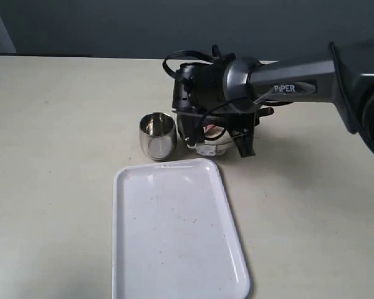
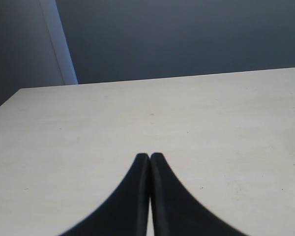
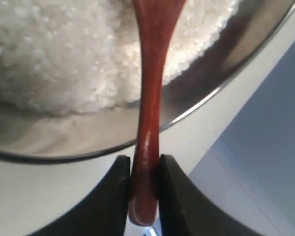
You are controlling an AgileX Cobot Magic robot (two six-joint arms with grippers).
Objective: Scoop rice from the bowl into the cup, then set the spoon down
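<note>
The steel bowl (image 1: 213, 138) sits mid-table, mostly covered by my right arm; its rim (image 3: 196, 105) curves through the right wrist view around the white rice (image 3: 64, 54). My right gripper (image 3: 145, 164) is shut on the handle end of the reddish-brown wooden spoon (image 3: 150, 98), whose head reaches over the rice and runs out of frame. The small steel cup (image 1: 157, 135) stands upright just left of the bowl. In the exterior view my right gripper (image 1: 240, 140) hangs at the bowl's right side. My left gripper (image 2: 150, 156) is shut on nothing above bare table, away from the objects.
A white rectangular tray (image 1: 174, 230) lies in front of the cup and bowl, its surface speckled with a few grains. The beige table (image 1: 56, 156) stretches to the left. A dark wall stands behind the table.
</note>
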